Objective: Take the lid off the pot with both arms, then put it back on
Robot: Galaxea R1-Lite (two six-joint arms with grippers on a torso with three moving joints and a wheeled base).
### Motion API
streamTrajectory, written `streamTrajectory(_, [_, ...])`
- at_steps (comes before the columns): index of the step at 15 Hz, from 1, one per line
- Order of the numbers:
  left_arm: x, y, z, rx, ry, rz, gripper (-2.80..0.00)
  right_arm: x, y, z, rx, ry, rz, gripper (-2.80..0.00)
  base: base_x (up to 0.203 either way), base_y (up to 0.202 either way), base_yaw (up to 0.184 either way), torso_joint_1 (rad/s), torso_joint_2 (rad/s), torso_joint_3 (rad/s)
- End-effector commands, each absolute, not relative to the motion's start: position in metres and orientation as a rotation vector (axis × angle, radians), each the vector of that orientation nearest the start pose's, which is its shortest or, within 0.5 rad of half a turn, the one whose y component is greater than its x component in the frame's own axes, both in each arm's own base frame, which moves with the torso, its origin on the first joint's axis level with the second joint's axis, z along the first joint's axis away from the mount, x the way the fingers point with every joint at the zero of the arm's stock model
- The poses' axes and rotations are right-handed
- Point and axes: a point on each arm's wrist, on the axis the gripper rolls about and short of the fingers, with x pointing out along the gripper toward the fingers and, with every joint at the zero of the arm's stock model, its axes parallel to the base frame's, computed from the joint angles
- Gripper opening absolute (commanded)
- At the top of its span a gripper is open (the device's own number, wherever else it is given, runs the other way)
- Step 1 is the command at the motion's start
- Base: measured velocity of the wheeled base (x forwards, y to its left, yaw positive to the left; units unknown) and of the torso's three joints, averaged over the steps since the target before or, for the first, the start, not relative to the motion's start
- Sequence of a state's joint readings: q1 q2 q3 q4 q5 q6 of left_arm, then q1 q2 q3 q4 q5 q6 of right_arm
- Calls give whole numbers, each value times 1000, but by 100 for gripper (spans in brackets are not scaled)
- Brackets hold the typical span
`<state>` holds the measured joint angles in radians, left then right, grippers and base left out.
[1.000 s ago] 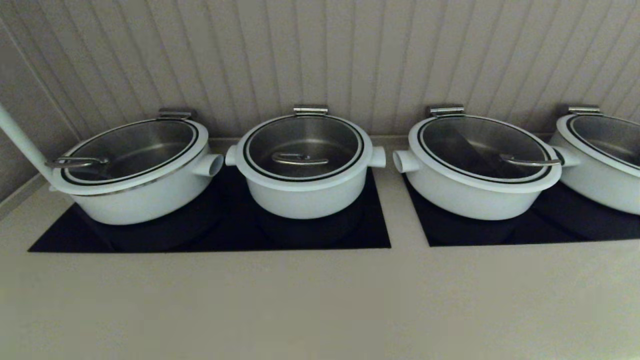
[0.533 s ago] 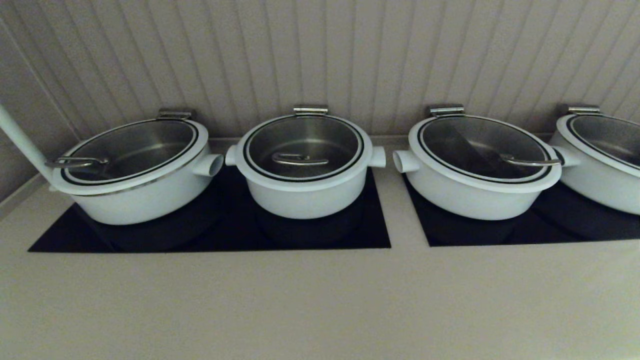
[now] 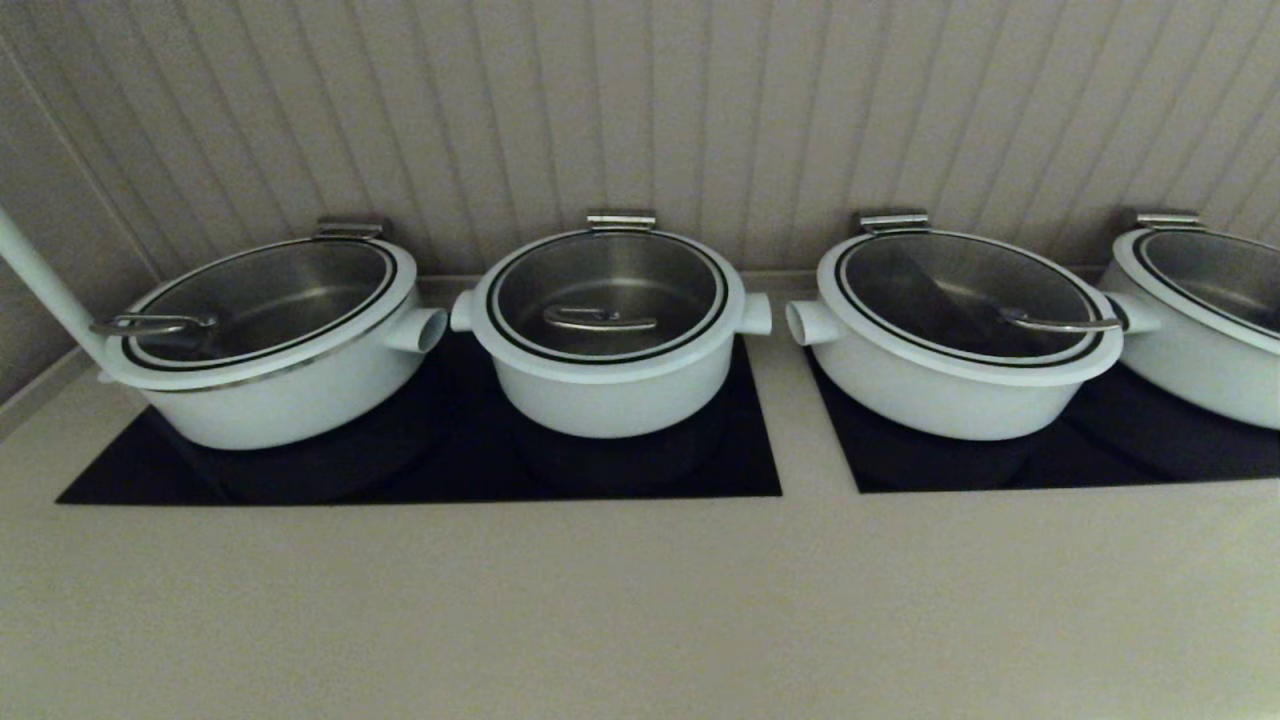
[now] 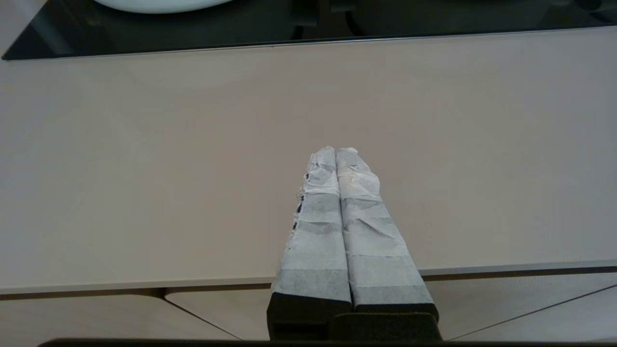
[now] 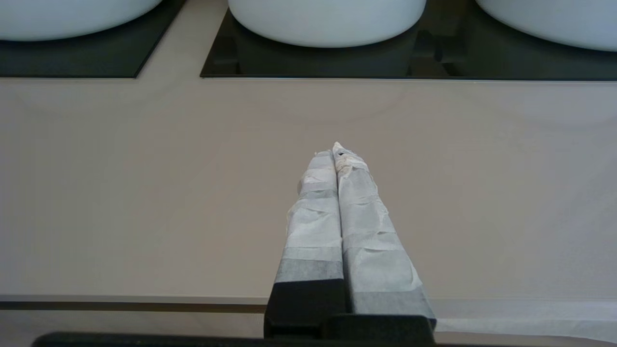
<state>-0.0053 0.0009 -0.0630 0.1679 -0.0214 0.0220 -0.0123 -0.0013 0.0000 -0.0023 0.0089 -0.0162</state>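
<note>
The pot (image 3: 610,395) is the narrow white one, second from the left, with two short stub handles. It stands on a black cooktop (image 3: 420,470). Its glass lid (image 3: 608,290) lies closed on it, with a curved steel bar handle (image 3: 598,320) at its middle. Neither arm shows in the head view. My left gripper (image 4: 336,150) is shut and empty over the beige counter near its front edge. My right gripper (image 5: 335,150) is shut and empty, also over the counter near its front edge. Both have tape-wrapped fingers.
A wider white pot (image 3: 270,350) stands left of the task pot, two more (image 3: 960,340) (image 3: 1200,310) stand at the right on a second cooktop (image 3: 1060,450). A ribbed wall runs behind. The beige counter (image 3: 640,600) spreads in front of the cooktops.
</note>
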Motion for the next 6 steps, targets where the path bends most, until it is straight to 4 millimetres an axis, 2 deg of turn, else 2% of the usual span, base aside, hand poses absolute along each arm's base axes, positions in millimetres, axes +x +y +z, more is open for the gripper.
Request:
streamTrajectory(1, [-28, 0, 75, 21, 106, -29, -280, -23, 0, 76, -12, -3, -3, -280, 0, 0, 0, 0, 0, 0])
streamTrajectory(6, [-28, 0, 76, 21, 105, -28, -280, -23, 0, 76, -12, -3, -3, -280, 0, 0, 0, 0, 0, 0])
